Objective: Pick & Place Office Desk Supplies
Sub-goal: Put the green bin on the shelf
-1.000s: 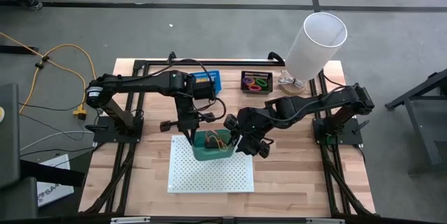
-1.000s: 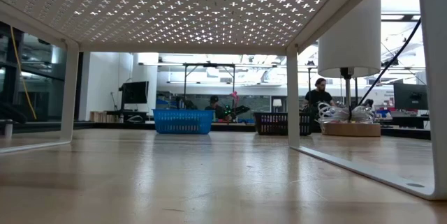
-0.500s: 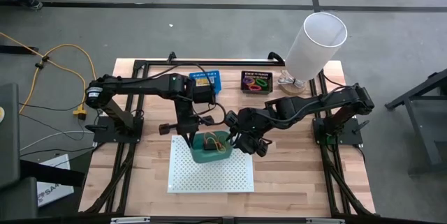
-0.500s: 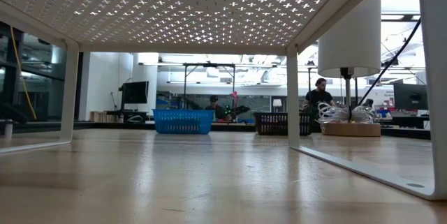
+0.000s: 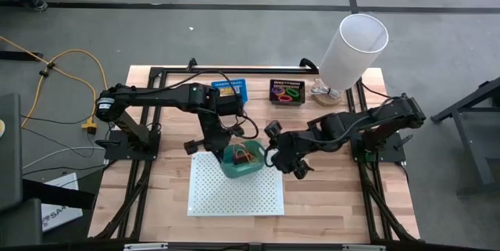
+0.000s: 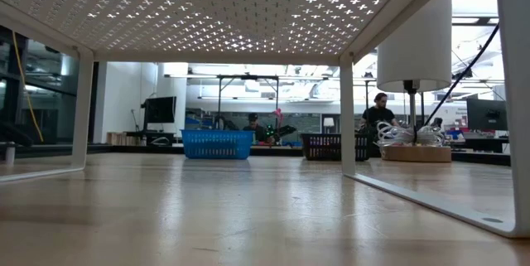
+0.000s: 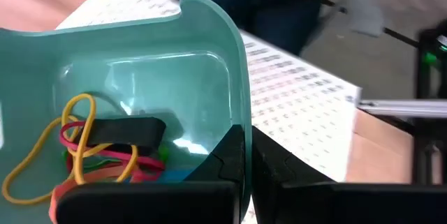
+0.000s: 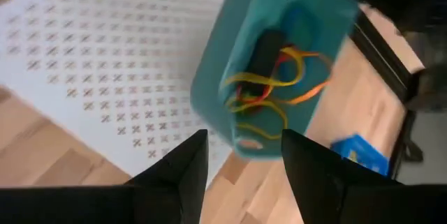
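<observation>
Your left gripper pinches the wall of the green bin, tilted above the white perforated board; rubber bands lie inside (a black item too). Your right gripper, jaws part open, hovers beside it.

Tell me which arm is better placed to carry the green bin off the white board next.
Left. The left gripper is already shut on the green bin wall, with rubber bands inside. The right gripper hangs open beside the bin over the white board, holding nothing.
</observation>
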Motion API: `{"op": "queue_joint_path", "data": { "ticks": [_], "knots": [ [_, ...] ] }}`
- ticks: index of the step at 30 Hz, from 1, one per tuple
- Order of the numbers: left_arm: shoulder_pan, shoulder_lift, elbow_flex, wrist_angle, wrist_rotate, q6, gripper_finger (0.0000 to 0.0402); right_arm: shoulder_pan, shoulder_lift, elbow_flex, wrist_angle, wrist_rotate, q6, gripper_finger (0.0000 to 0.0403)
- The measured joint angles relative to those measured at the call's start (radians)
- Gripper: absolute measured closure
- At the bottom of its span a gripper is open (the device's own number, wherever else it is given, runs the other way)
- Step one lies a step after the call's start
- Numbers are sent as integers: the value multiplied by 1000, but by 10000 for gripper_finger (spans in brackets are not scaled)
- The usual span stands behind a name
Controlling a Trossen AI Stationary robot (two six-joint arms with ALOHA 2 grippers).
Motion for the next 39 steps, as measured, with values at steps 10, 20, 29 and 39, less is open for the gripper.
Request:
{"op": "queue_joint_path", "data": {
  "ticks": [10,20,29,39],
  "knots": [
    [-73,-53,0,182,-389,-462,401,-20,-30,-1,-184,54,304,233],
    [-266,-76,2,246,-683,-828,401,-14,-32,-1,-282,34,421,233],
    [-458,-76,2,243,-851,-1121,401,42,-32,-1,-297,33,438,233],
    [-655,-76,2,243,-1027,-1348,401,60,-32,-1,-295,-5,501,233]
  ]
}}
